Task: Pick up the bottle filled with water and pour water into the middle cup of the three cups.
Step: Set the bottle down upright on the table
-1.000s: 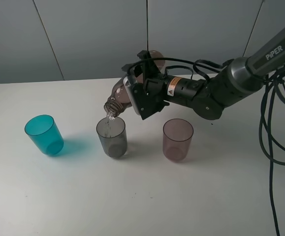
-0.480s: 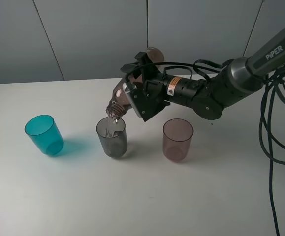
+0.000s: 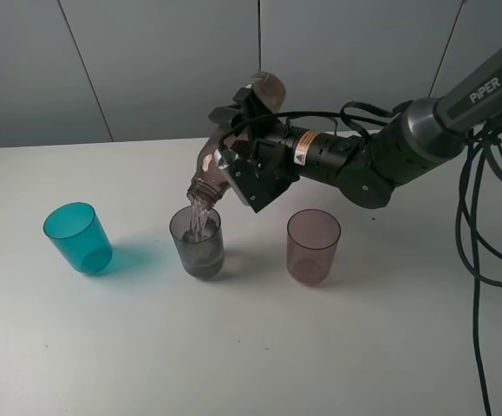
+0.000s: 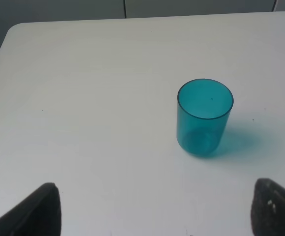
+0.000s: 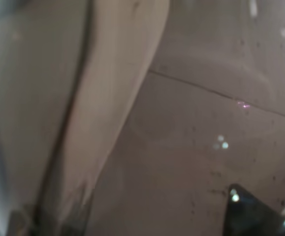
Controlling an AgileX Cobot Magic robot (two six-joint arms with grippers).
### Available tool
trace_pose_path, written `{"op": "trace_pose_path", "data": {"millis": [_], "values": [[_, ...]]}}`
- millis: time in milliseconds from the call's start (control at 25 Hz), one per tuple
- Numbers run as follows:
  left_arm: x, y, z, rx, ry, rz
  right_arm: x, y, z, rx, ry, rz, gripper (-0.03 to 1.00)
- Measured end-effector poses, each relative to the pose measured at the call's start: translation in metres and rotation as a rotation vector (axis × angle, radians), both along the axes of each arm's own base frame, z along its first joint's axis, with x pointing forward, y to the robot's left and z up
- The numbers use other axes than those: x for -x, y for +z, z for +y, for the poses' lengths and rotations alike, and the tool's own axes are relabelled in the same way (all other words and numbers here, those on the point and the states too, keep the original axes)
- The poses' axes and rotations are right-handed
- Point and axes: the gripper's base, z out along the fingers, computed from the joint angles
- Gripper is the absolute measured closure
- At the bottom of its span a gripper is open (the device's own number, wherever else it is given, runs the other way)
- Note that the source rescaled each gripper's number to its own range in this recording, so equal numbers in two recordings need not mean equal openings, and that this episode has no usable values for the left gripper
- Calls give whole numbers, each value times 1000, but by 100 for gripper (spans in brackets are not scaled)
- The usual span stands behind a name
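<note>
Just above the centre of the high view, the right gripper (image 3: 244, 149) is clamped tight around the waist of the bottle (image 3: 209, 166). It holds the bottle steeply tipped, base toward the top of the frame and open neck down to the lower left, so the mouth hangs right over the grey middle cup (image 3: 198, 247). That tilt is what the pour needs: a thin stream of water (image 3: 198, 211) drops from the neck into the cup, which has some water in its bottom. The grip sits mid-body, I'd guess to leave the neck free above the rim; neck and cup do not touch. The teal cup (image 3: 77, 237) at the left and the pink cup (image 3: 313, 246) right of centre stand well apart on the white table (image 3: 337, 355), so stray drops should miss them. The left gripper (image 4: 157, 211), out of the high view, has its fingers spread wide with nothing between them, facing the teal cup.
</note>
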Motion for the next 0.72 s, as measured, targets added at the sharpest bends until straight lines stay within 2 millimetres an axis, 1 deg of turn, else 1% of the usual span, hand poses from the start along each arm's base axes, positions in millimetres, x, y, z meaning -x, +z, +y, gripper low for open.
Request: {"op": "trace_pose_path", "data": {"millis": [200, 520, 720], "values": [[0, 0, 0, 0, 0, 0, 1, 4, 2, -6, 17, -25, 97], [0, 0, 0, 0, 0, 0, 2, 23, 2, 4, 31, -112, 97], [0, 0, 0, 0, 0, 0, 2, 28, 2, 24, 41, -156, 97]]}}
